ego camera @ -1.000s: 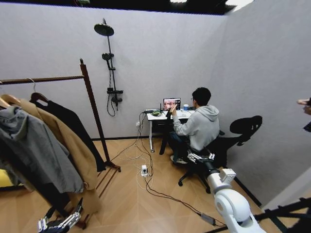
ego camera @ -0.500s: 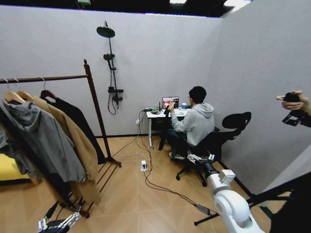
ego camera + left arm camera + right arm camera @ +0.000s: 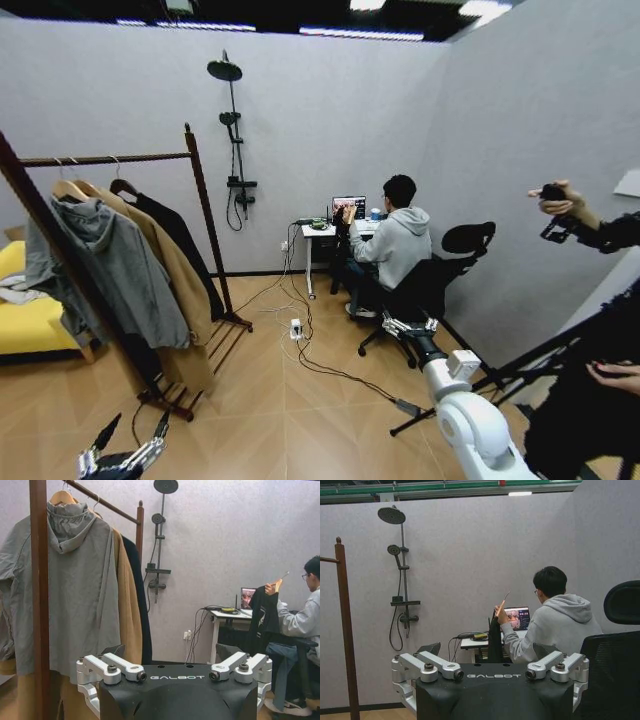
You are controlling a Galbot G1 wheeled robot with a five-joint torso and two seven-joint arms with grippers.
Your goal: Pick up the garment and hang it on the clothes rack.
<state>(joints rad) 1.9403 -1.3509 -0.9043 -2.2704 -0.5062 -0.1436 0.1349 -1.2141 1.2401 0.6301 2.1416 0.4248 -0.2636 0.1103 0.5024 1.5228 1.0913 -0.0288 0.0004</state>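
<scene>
The tall dark reddish-brown wooden clothes rack (image 3: 196, 215) stood on the wooden floor at the left of the room, its far post topped by a knob and its slatted foot shelf near the floor. Three pieces hung from its rail on hangers: a grey hooded sweatshirt (image 3: 110, 265) nearest the robot, a long tan coat (image 3: 170, 290) behind it, and a long dark coat (image 3: 185, 250) at the far end, next to the far post. In the left wrist view the same order showed, the dark coat as a narrow strip behind the tan one.

A seated person in a grey hoodie (image 3: 395, 245) held up a black garment (image 3: 263, 611) on a hanger, in front of a small white table (image 3: 325, 238) against the back wall.

The left gripper (image 3: 122, 462) hung low at the bottom left of the head view, its fingers spread apart and empty. The right gripper (image 3: 408, 325) reached forward toward the person's office chair (image 3: 440, 285), its fingers likewise apart, holding nothing.
</scene>
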